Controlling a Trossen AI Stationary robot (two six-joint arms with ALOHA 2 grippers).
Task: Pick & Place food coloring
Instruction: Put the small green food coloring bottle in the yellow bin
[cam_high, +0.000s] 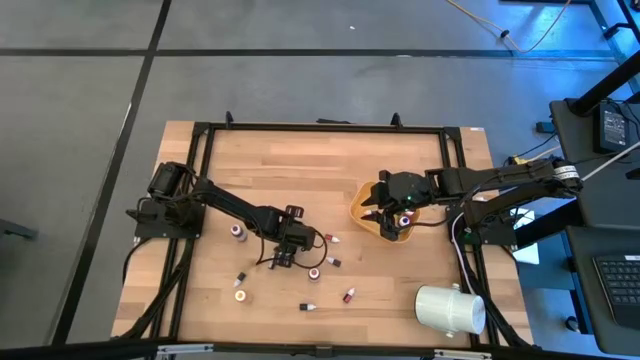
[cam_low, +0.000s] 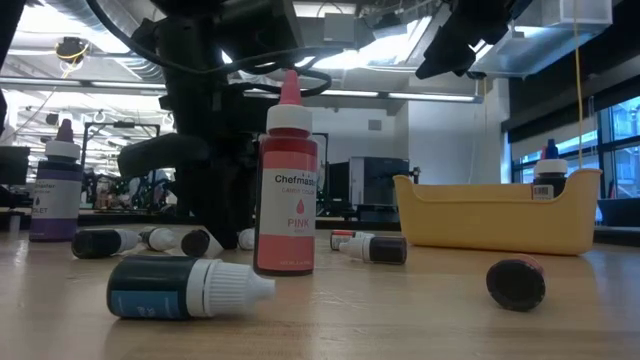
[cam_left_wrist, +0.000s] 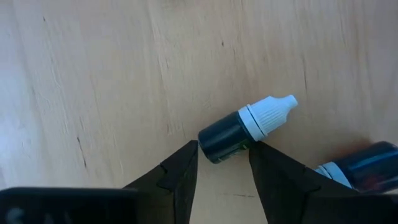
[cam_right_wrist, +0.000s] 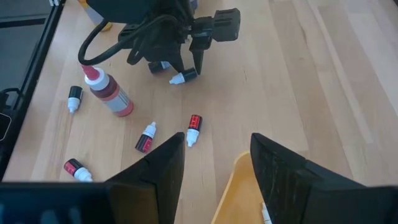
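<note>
The left hand (cam_left_wrist: 222, 163) straddles the base of a small dark dropper bottle with a white ribbed cap (cam_left_wrist: 244, 127) lying on its side on the pale wooden tabletop (cam_high: 300, 170). Its two dark fingers (cam_left_wrist: 179, 174) flank the bottle's body; whether they are already pressing on it cannot be told. A second dark bottle (cam_left_wrist: 360, 165) lies just beside, close to one finger. To do this well, the fingers should close squarely across the round body, not on the tapered cap, and lift straight up so the neighbouring bottle is not nudged.

The right hand (cam_right_wrist: 214, 165) waits above the yellow-orange plastic bowl (cam_high: 365, 200), fingers spread and holding nothing, with one bottle (cam_low: 547, 170) apparently already in the bowl. Other small bottles remain scattered on the tabletop, among them a taller pink bottle with a pink nozzle (cam_low: 288, 180) standing upright and a lying dark bottle with a white cap (cam_low: 185, 287). A large white cylinder (cam_high: 450, 308) sits near the corner.
</note>
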